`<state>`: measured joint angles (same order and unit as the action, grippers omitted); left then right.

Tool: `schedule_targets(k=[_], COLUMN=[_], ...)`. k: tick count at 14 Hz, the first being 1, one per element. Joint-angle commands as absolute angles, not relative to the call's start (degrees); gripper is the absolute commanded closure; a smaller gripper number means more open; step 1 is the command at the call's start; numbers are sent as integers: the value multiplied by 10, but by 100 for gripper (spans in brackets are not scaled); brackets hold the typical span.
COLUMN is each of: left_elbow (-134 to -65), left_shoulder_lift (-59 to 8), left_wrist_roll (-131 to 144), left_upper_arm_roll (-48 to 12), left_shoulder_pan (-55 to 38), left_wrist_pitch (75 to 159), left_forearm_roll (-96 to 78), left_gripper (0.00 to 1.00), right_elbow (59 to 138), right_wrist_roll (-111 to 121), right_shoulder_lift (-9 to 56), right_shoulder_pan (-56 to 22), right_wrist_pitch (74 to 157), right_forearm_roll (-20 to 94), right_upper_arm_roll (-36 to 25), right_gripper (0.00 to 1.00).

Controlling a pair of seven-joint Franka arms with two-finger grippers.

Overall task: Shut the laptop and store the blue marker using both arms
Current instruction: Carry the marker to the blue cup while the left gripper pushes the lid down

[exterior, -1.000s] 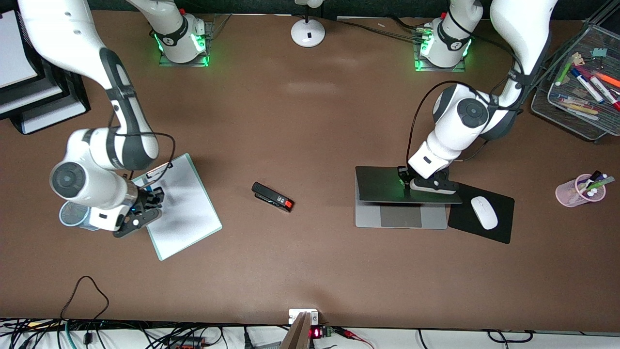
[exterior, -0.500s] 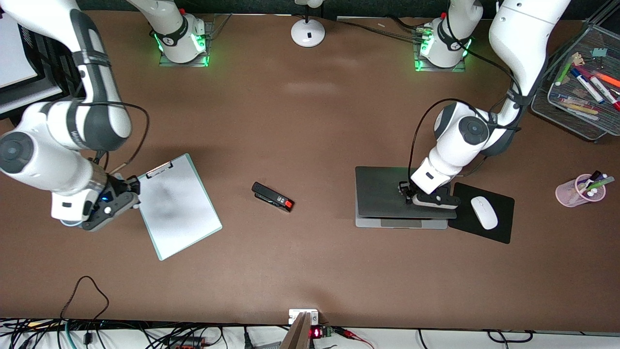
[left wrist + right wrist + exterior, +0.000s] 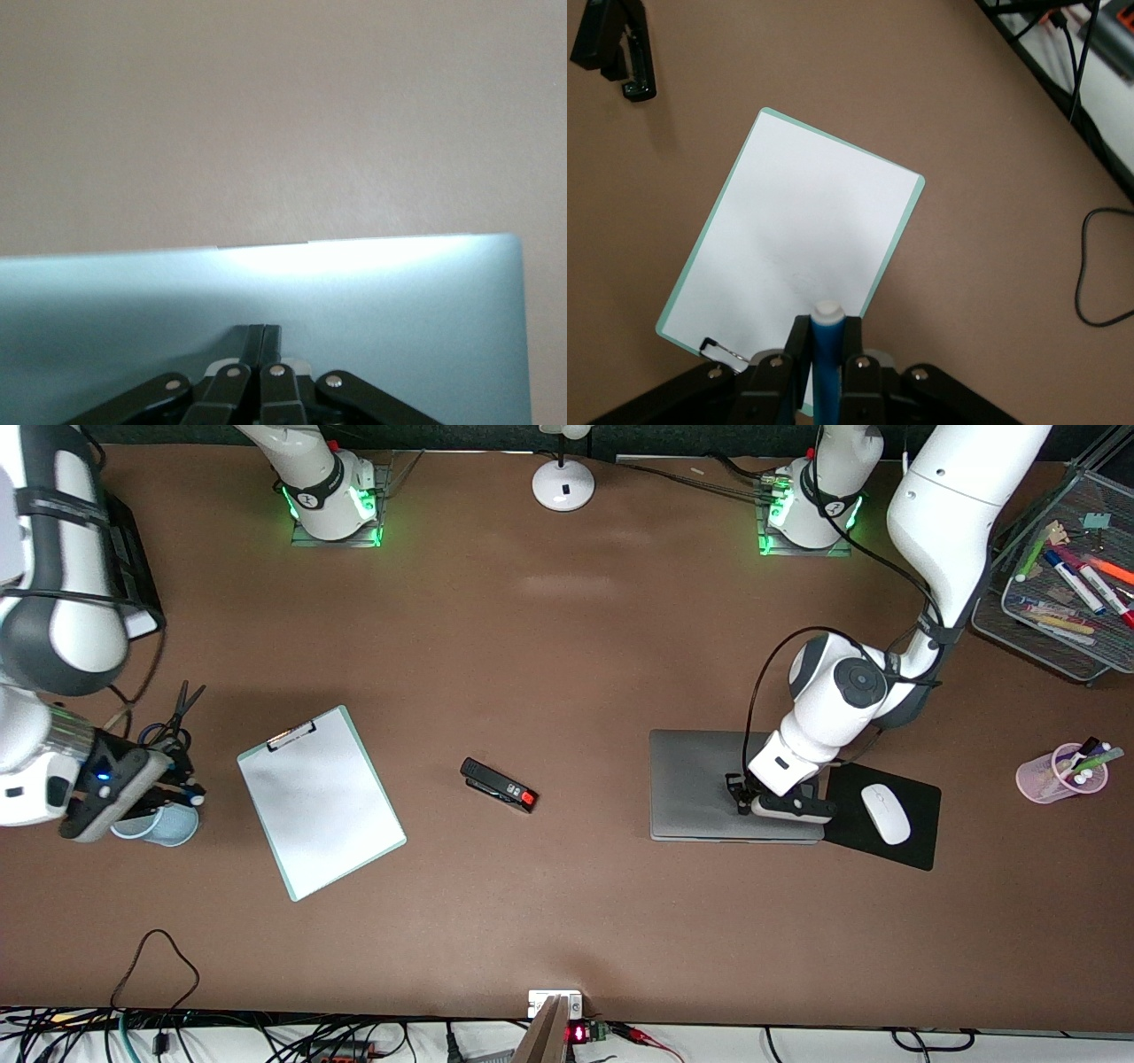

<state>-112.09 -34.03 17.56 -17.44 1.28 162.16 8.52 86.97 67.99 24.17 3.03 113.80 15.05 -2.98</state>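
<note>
Front view: left gripper (image 3: 741, 797), fingers pressed together, rests on closed slim silver-grey laptop (image 3: 700, 784); right gripper (image 3: 824, 354) pinches slim light-blue marker (image 3: 825, 359) above pale-blue cup (image 3: 164, 825)

The right gripper (image 3: 827, 347) is clamped on the blue marker (image 3: 825, 372), white end poking up between the black fingers (image 3: 852, 341). It's up in the air over the brown table (image 3: 833, 80), above the clip edge of the white clipboard (image 3: 802, 261). Well apart from the clipboard lies a black stapler (image 3: 611, 44), and a black cable (image 3: 1103, 266) loops beside the clipboard's long edge.
</note>
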Motion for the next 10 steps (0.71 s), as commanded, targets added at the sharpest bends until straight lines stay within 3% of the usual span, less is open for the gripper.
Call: schedule_targets(k=[1,10], left_elbow=[-1098,-1097], left_shoulder_lift=[-369,-390], left_wrist_roll=[175,178], left_upper_arm_roll=[-167,-156], left_shoulder_pan=[8,7], left_wrist_pitch=[1638,1670], left_forearm_roll=[102,126], left_gripper=[100,100], right_elbow=[864,843], right_wrist_roll=[823,1032], right_shoulder_lift=[238,265], right_shoulder_pan=[68,164], right_wrist_pitch=[1126,1079], right_forearm_roll=[209,383], right_upper_arm_roll=[-25,-25], right_gripper=[100,100])
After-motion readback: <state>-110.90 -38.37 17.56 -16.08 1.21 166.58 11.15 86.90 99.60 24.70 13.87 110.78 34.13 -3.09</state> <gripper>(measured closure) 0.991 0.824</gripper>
